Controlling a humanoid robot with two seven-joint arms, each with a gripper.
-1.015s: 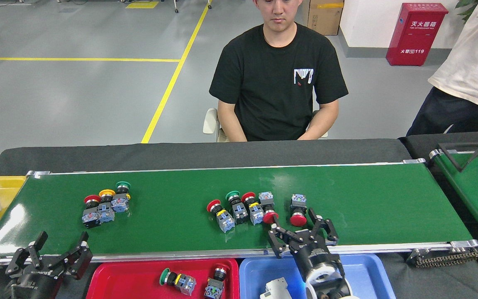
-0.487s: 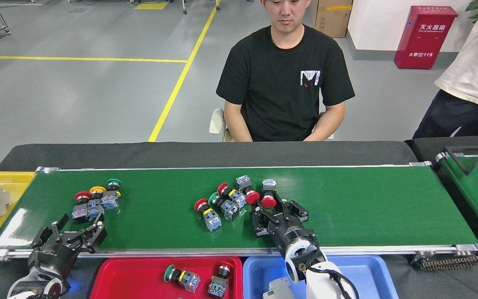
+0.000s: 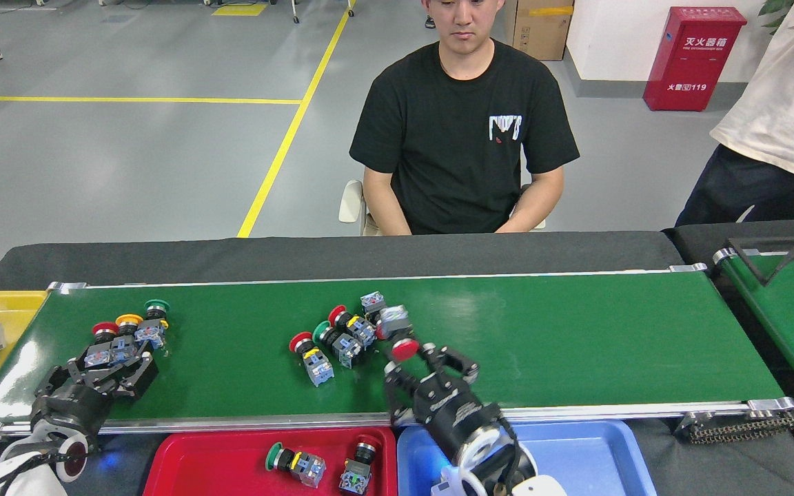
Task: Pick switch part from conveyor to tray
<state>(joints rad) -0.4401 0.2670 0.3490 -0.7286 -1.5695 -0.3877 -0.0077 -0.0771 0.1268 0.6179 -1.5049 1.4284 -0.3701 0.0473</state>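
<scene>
Nearest us, the red tray (image 3: pixel 231 461) at 6 o'clock holds two switches (image 3: pixel 295 461); the blue tray (image 3: pixel 604 455) sits just right of it.

Risk, as we judge it: our right gripper (image 3: pixel 428 362) is above the conveyor (image 3: pixel 576 344), its fingers on either side of the red-capped switch (image 3: pixel 400 336) at its 12 o'clock and holding it. That switch is lifted above the belt, beside the middle cluster (image 3: pixel 338 334) at its 10 o'clock. Holding it off-centre could pinch the round cap and let it squirt out, or nudge the neighbours and scatter them. If it falls while the belt is running, the part may drift out of reach.

Our left gripper (image 3: pixel 114 362) lies low over the left group (image 3: pixel 125 337) at 9 o'clock, fingers parted; whether it touches a part we cannot tell. A crowded grasp there could catch two switches.

Both arms reach forward from the near edge, wrists nearly level over the belt.
</scene>
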